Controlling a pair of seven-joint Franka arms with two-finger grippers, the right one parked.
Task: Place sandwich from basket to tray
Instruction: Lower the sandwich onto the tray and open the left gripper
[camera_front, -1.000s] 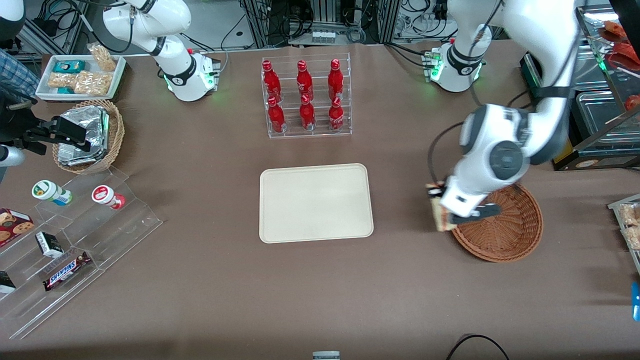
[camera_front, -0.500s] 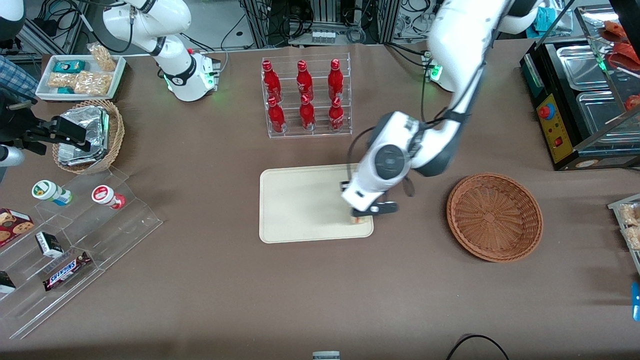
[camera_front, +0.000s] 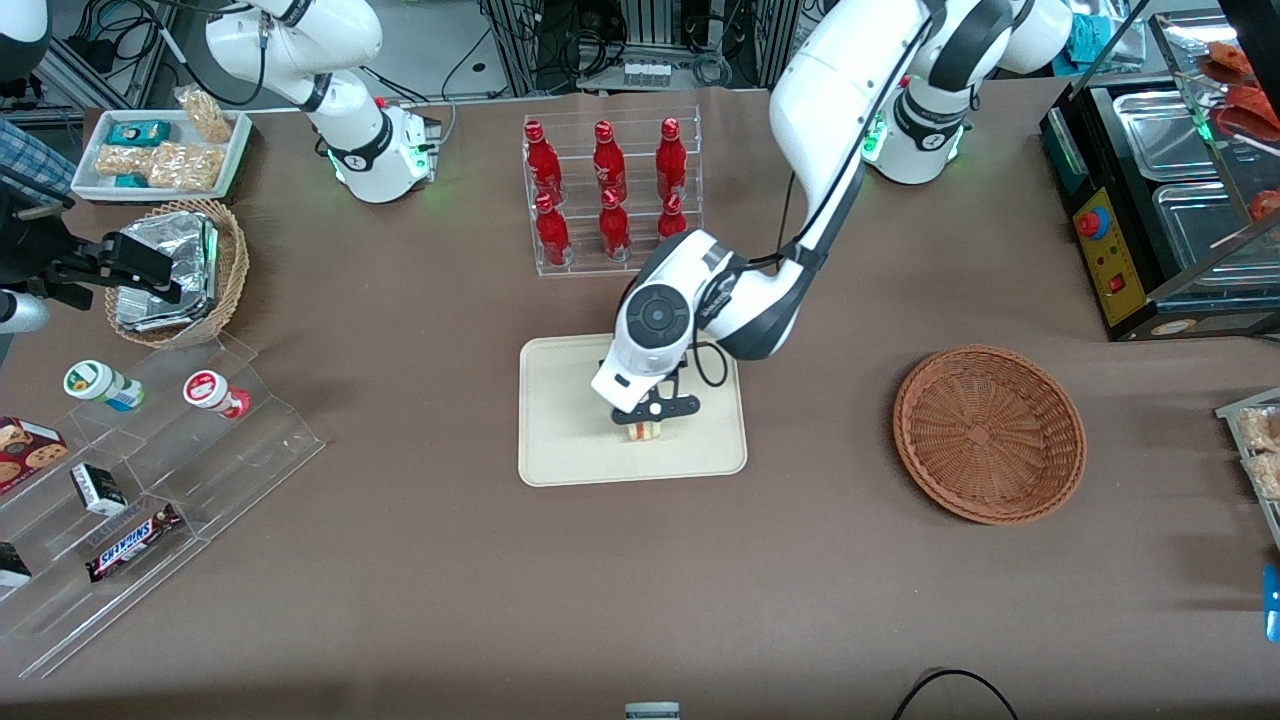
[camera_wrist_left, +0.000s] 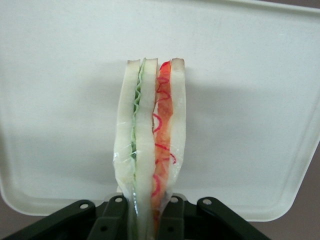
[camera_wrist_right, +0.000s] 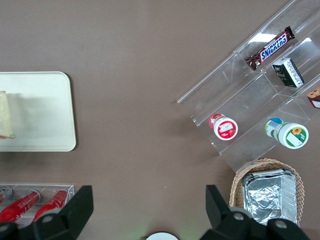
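Observation:
My left gripper (camera_front: 645, 417) is over the middle of the cream-beige tray (camera_front: 560, 450) and is shut on the sandwich (camera_front: 645, 431). In the left wrist view the sandwich (camera_wrist_left: 150, 145) stands on edge between my two black fingers (camera_wrist_left: 112, 217), pale bread with green and red-orange filling in clear wrap, just above the tray (camera_wrist_left: 250, 100). The sandwich's edge also shows in the right wrist view (camera_wrist_right: 6, 114) on the tray (camera_wrist_right: 45, 110). The round reddish-brown wicker basket (camera_front: 990, 433) sits empty toward the working arm's end of the table.
A clear rack of red bottles (camera_front: 610, 195) stands farther from the front camera than the tray. A tan basket with foil packets (camera_front: 180, 270), a white snack tray (camera_front: 160, 150) and clear tiered shelves with snacks (camera_front: 150, 470) lie toward the parked arm's end.
My left gripper carried the sandwich from the basket's rim across the table to over the tray, then further in to the tray's middle. The basket is now empty.

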